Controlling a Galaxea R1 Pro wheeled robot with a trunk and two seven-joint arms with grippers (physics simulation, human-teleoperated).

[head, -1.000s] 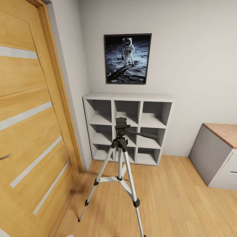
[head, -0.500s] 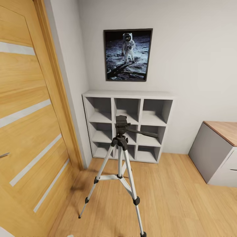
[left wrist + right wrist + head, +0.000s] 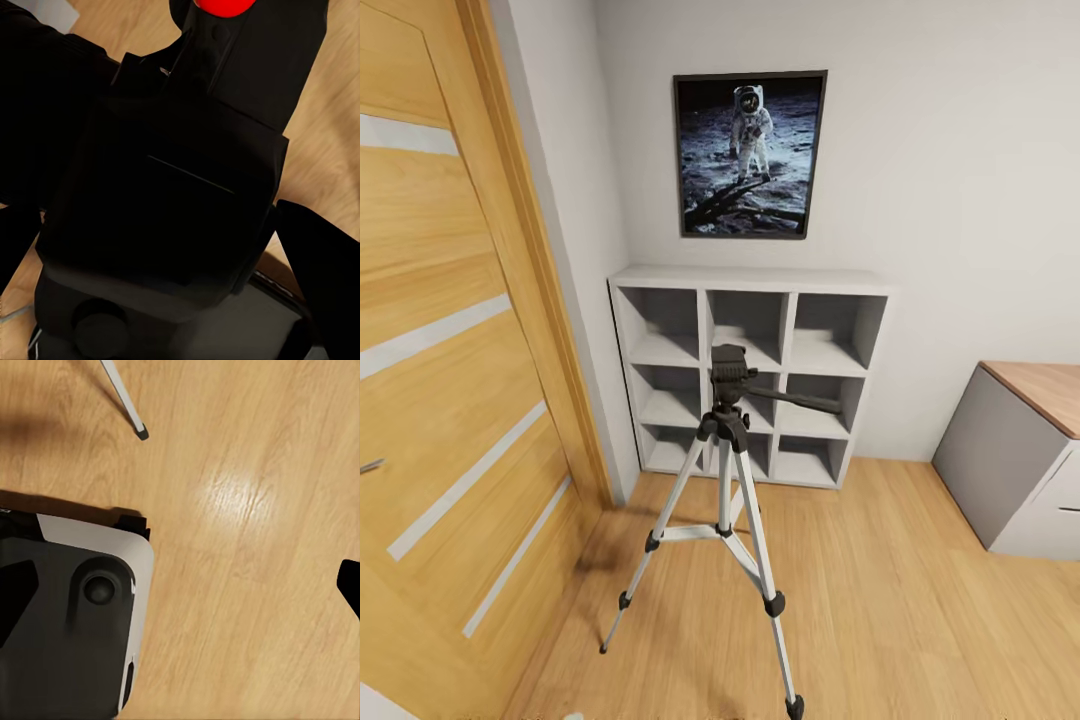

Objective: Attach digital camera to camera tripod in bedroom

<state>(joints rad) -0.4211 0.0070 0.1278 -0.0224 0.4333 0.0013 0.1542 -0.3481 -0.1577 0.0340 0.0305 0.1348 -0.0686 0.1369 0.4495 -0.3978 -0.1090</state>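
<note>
A wooden door (image 3: 450,380) with pale stripes fills the left side of the head view. Beside it, against the grey-white wall, stands a white shelf unit (image 3: 750,375) with open cubbies, under a framed astronaut picture (image 3: 749,154). The camera tripod (image 3: 725,500) stands upright on the light wood floor (image 3: 920,600) before the shelves, legs spread, its black head bare and its pan handle pointing toward the desk (image 3: 1030,450) at the far right.

In the left wrist view, the digital camera (image 3: 180,187) sits right in front of the left pincer, its red button (image 3: 223,6) at the far end; dark fingers (image 3: 322,277) flank the body, seemingly clamped on it.

In the right wrist view, a tripod foot (image 3: 141,433) rests on the floor beyond the right pincer; whether that pincer is apart or together cannot be told.
</note>
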